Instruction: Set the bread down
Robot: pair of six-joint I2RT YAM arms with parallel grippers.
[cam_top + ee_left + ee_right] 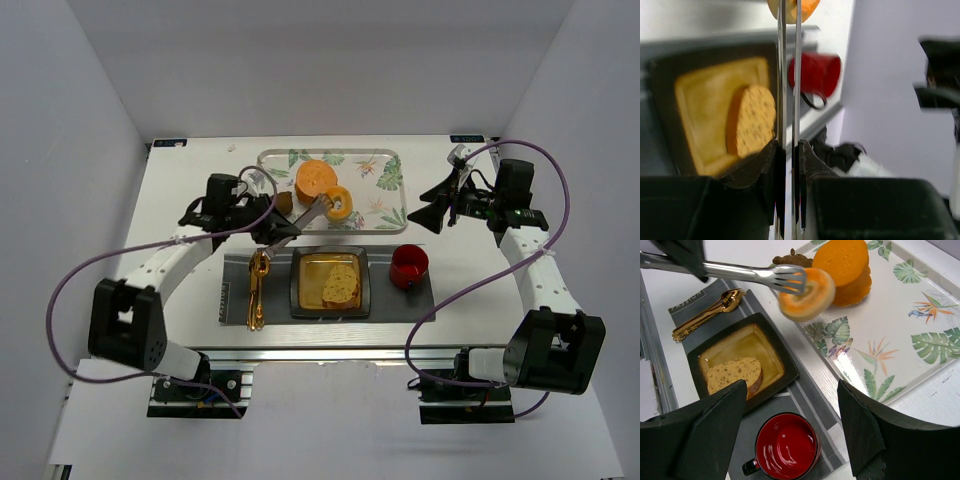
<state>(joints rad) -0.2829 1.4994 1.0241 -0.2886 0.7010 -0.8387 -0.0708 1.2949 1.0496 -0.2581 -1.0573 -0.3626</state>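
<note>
A: Biggest first?
B: White desk [200, 165], carrying everything. Next, a leaf-patterned tray [385, 195] on the far half. Then a grey placemat [232, 300] along the near edge, just in front of the tray.
A: On the placemat?
B: Dark square plate [297, 300] with an amber well, set in the middle.
A: State of the left fingers [272, 225]?
B: Clamped narrow on a pair of metal tongs [300, 222], up over the placemat's far left part. Tongs reaching rightward to the tray's near edge.
A: And the right fingers [435, 212]?
B: Spread wide, gripping nothing. Hovering off the tray's right end, well apart from the plate.
A: Smaller things now.
B: Big orange round cake [314, 180] on the tray's left part. Red cup [409, 265] on the placemat, just right of the plate, not touching it.
A: Whereabouts of the bread [340, 285]?
B: Lying flat in the plate's well, speckled face up, toward the right side. Apart from both pairs of fingers and from the tongs.
A: Smaller still?
B: Gold cutlery [257, 290] left of the plate, on the placemat. Small orange-and-white ring [340, 205], pinched in the tong tips beside the cake; hard to tell whether lifted or resting on the tray. Last, a small dark brown lump [285, 200] at the tray's left edge, just beside the cake.
</note>
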